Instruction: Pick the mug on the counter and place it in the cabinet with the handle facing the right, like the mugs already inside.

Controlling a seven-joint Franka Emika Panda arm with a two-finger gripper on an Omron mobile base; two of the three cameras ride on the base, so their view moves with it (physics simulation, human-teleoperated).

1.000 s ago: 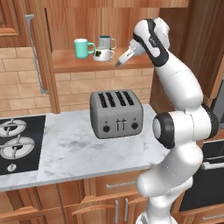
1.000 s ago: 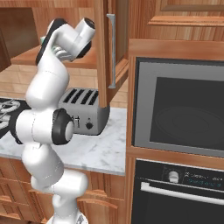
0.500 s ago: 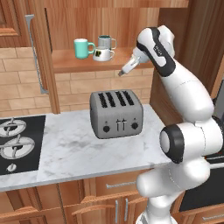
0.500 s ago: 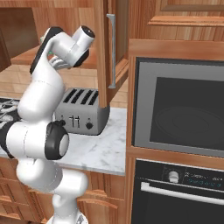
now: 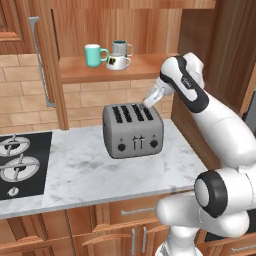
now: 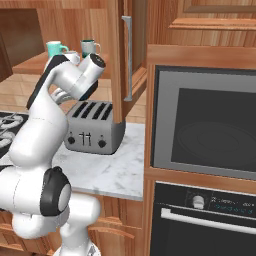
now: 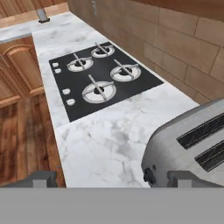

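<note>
that little white mug [image 5: 117, 61] is sitting on the cabinet [image 5: 100, 72] shelf at about 3 o'clock of the teal one [image 5: 93, 55], looks light, stiff, glazed and slippery, so I'd pinch the rim wall, and the jaws are spread wide, holding nothing.

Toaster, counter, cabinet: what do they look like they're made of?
Toaster: brushed grey metal, judging by its dull even sheen. Counter: polished marble or a lookalike, white with grey veining. Cabinet: warm brown wood, grain lines visible, satin finish; its long door handle looks like metal.
</note>
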